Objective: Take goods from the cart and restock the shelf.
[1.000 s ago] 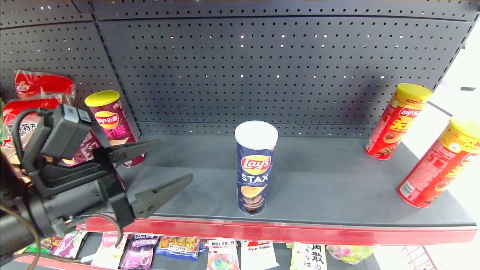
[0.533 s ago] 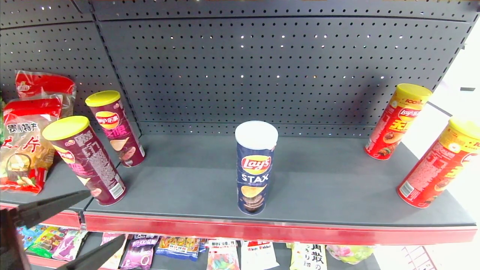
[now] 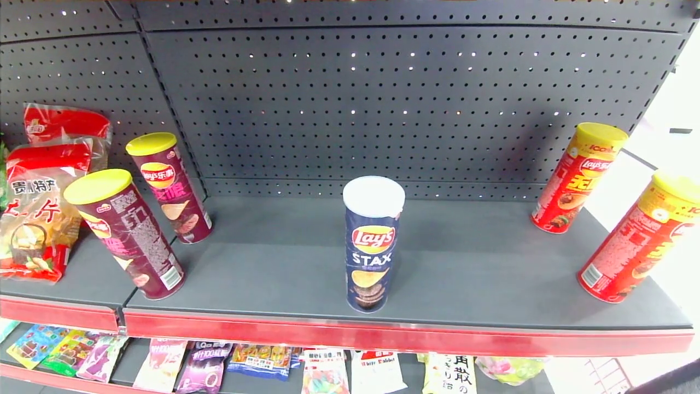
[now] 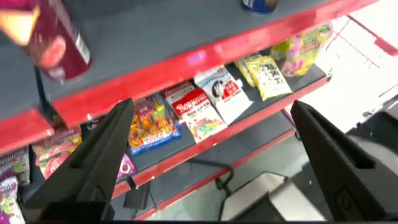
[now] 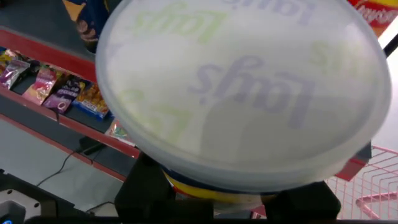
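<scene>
Shelf [image 3: 465, 262] flat dk-grey metal, red front lip, perforated pegboard back [image 3: 383, 109] | blue chip can [image 3: 373, 246] upright cyl, white lid, mid-shelf nr front edge | L gripper [image 4: 212, 106] black tapered fingers wide apart, empty, facing lower-tier snack bags [image 4: 199, 112] | R gripper [image 5: 227, 199] clamped on chip tube [image 5: 242, 87], round translucent plastic lid, off shelf, pink wire cart [image 5: 373, 186] nearby

On the shelf [image 3: 465, 262], the centre can [image 3: 373, 243] stands near the front edge. Toward the left end, the left front can [image 3: 124, 234] stands at the edge, with the left rear can [image 3: 168, 187] behind it. Snack bags [image 3: 35, 213] lie left of both. Toward the right end, the right rear can [image 3: 579, 178] stands behind the right front can [image 3: 637, 238]. Packets [image 3: 262, 361] lie on the lower shelf [image 4: 255, 143] beneath. The held can [image 5: 242, 93] sits in the right hand [image 5: 230, 199], out before the shelf.
</scene>
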### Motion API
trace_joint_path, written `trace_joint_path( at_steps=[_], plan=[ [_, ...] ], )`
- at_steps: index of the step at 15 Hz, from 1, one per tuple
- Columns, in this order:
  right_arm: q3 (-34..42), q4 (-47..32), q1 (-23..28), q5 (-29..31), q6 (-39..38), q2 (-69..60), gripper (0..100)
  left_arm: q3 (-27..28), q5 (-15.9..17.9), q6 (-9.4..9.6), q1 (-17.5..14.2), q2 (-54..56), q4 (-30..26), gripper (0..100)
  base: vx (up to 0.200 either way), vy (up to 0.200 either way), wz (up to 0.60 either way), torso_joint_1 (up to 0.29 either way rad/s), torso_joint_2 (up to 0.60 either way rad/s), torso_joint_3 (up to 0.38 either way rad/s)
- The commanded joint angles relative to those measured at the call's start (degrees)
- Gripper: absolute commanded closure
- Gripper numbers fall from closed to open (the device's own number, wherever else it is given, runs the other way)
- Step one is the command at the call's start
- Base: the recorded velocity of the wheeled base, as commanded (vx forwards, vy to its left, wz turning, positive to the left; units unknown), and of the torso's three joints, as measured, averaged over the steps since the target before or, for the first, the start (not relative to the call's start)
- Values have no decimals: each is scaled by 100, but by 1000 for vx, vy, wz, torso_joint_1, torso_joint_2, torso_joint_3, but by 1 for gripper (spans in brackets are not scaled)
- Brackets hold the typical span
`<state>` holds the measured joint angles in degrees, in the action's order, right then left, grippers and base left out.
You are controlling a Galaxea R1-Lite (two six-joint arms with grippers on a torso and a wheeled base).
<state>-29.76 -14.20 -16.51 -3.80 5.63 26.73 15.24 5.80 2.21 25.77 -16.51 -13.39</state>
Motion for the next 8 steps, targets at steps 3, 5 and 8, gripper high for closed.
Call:
trace_joint_path(
  at_steps=[3, 5, 8],
  plan=[
    [-1893, 23, -529, -296, 386, 2837, 100, -56, -9, 34, -2, 385, -24, 0, 0, 0, 0, 0, 0, 0],
    [-2430, 32, -749, -305, 368, 3540, 100, -56, -9, 43, -2, 394, -24, 0, 0, 0, 0, 0, 0, 0],
    [-2931, 401, -837, -305, 351, 4507, 100, -47, -18, 122, -2, 394, -24, 0, 0, 0, 0, 0, 0, 0]
  ],
)
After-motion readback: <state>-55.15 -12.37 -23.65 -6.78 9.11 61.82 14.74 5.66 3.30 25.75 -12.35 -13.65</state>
